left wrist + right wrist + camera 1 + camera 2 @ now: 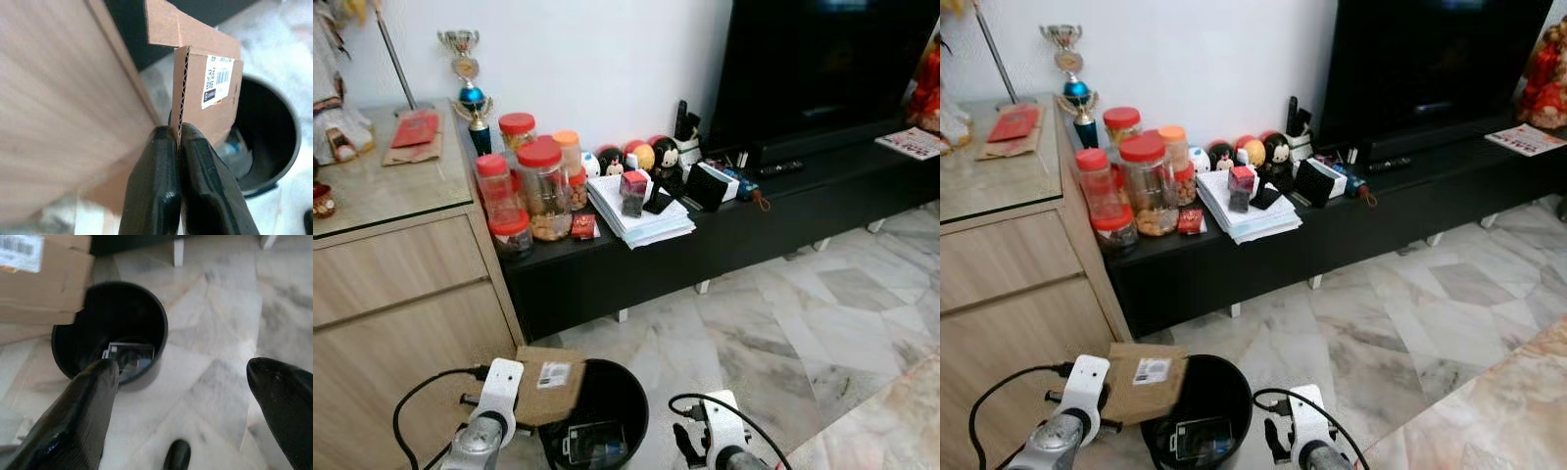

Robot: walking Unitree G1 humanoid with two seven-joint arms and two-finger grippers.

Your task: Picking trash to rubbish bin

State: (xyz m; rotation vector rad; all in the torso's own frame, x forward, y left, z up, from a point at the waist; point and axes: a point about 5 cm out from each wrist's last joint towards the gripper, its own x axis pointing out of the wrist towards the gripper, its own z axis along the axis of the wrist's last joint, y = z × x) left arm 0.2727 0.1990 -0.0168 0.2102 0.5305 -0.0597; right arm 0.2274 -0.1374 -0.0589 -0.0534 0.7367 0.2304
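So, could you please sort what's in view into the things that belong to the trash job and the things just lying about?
Part of the job:
- cardboard piece, clamped by the left gripper
- black bin, some trash already inside
- right gripper, open beside the bin

Just lying about:
- red-lidded jars
- trophy
- paper stack
- TV

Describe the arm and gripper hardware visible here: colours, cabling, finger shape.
Both arms are silver with white wrist housings and looping black cables. The left gripper has two long glossy black fingers, rounded and tapering. The right gripper has the same glossy black fingers with blunt rounded tips.
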